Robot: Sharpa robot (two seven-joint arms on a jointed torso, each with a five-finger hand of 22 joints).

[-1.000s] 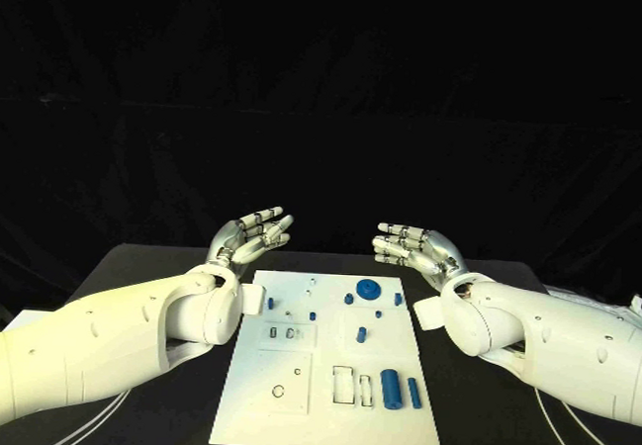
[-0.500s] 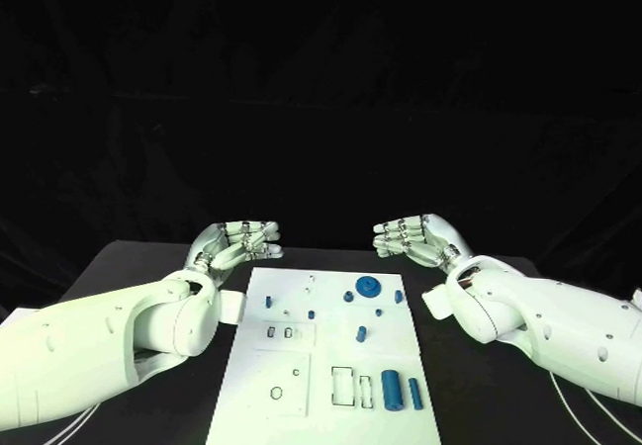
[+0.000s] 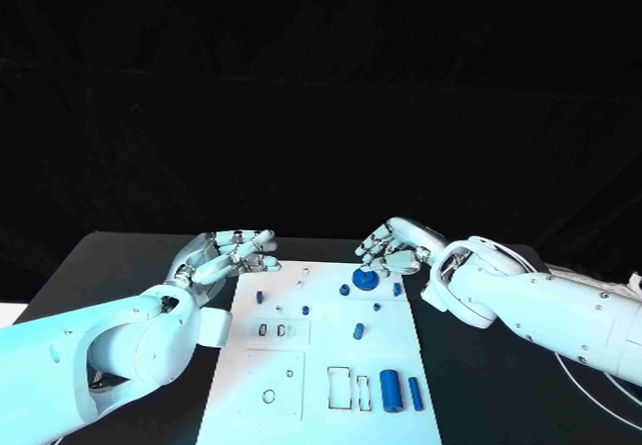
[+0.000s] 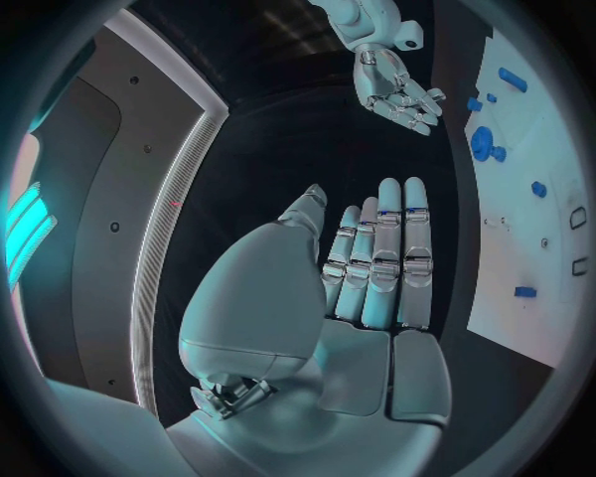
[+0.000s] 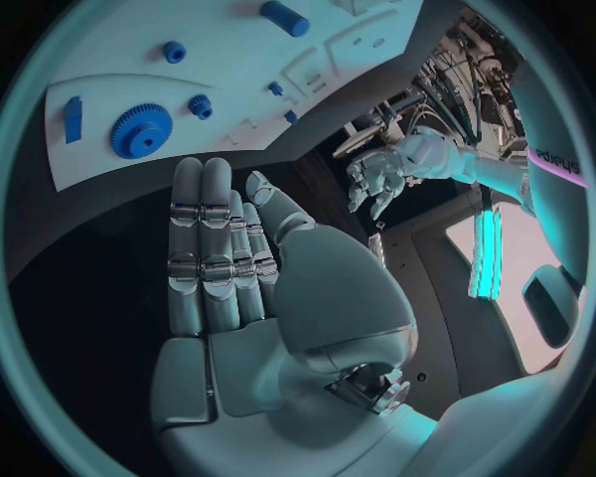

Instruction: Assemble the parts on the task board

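Note:
The white task board (image 3: 305, 425) lies in the middle of the black table. A blue gear (image 3: 364, 277) sits at its far end, with several small blue pegs (image 3: 344, 290) around it. A large blue cylinder (image 3: 390, 389) and a thinner one (image 3: 416, 392) lie near the front right. My left hand (image 3: 228, 253) hovers beside the board's far left corner, fingers apart, holding nothing. My right hand (image 3: 394, 247) hangs just beyond the gear, also holding nothing. In the wrist views the left hand (image 4: 372, 258) and right hand (image 5: 223, 258) show straight fingers; the gear (image 5: 140, 131) lies ahead of the right fingertips.
Recessed slots (image 3: 340, 382) mark the board's front half, beside the cylinders. A short blue piece (image 3: 358, 331) lies mid-board. Black table (image 3: 514, 389) runs along both sides of the board. The board (image 4: 521, 248) lies to one side of my left hand.
The right hand has come down towards the board's far end. The right hand has moved in over the gear's far side; the left has shifted a little at about the same height. Nothing was taken hold of.

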